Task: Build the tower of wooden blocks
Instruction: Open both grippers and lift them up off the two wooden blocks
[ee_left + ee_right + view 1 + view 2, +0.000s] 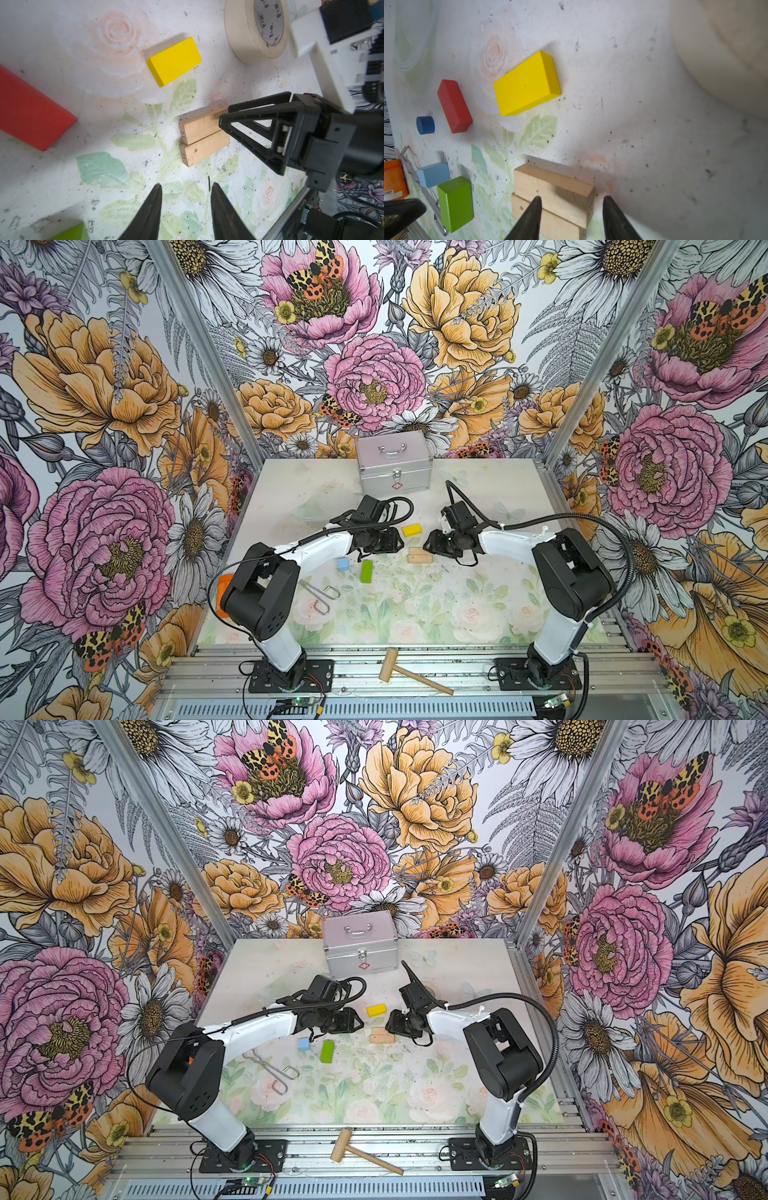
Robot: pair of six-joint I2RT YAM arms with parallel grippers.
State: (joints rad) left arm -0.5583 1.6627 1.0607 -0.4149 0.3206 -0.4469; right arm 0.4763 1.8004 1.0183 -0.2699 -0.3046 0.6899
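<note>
Both top views look down from high over front edge of the desk [498,489] twd its back; wrist cams sit low & close mid-desk, all sharing the tan bars [202,137].

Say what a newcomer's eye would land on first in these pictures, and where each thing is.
The floral wallpaper on all three walls hits first. Next comes the bright yellow block in the middle of the table, just behind the gap between the left gripper and right gripper, with two tan bars lying side by side in front of it. A silver case stands at the back edge.
</note>
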